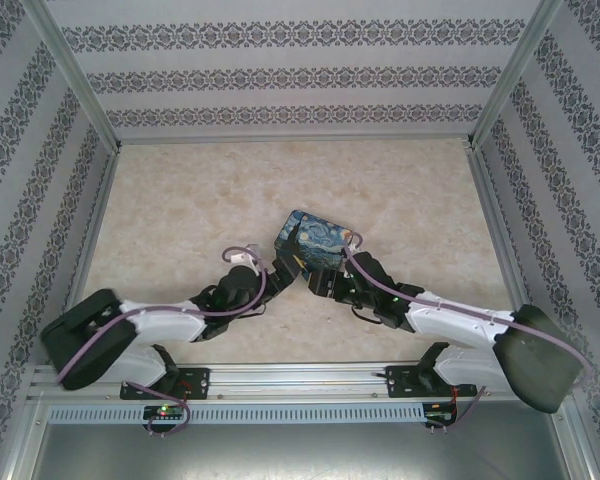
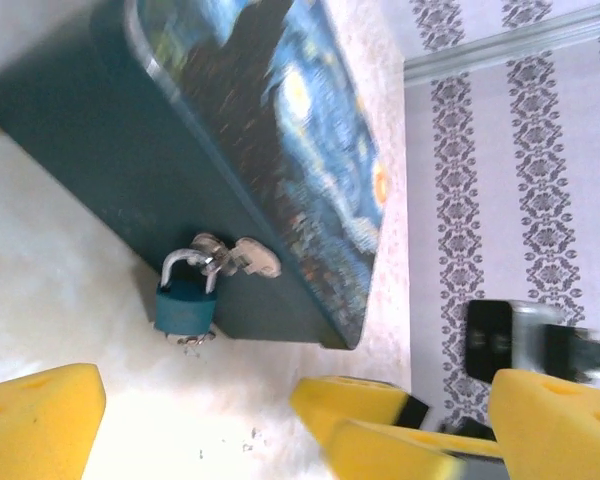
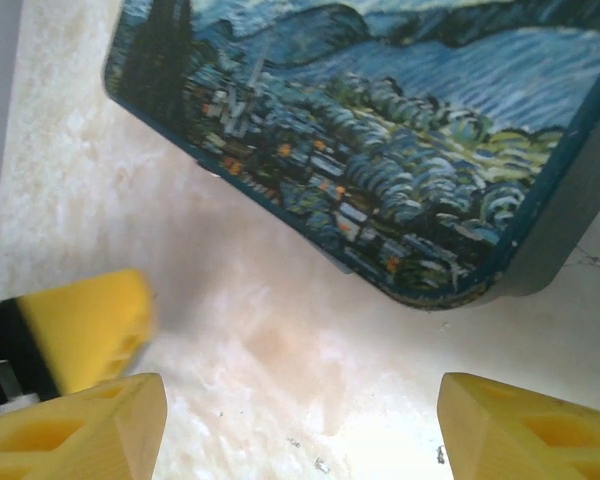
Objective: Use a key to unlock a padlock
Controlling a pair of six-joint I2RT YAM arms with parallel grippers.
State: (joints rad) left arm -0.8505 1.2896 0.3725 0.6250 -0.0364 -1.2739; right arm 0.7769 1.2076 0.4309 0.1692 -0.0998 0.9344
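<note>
Left hand (image 1: 283, 270) stands wide, yellow foam pads (image 2: 40, 420) far apart with nothing between them, low over the beige marbled desk (image 1: 180, 200) just in front of the box. I see the small teal padlock with a silver shackle (image 2: 187, 300) hooked through the silver hasp (image 2: 248, 257) on the front wall of the dark teal tin box with a starry-night lid (image 1: 315, 240), which lies on the desk mid-field. Short silver stub under the padlock; can't tell if it's the key. Right hand (image 1: 322, 284) is wide too, holding nothing, just beside the box's near edge, fingertips close to the left hand's.
</note>
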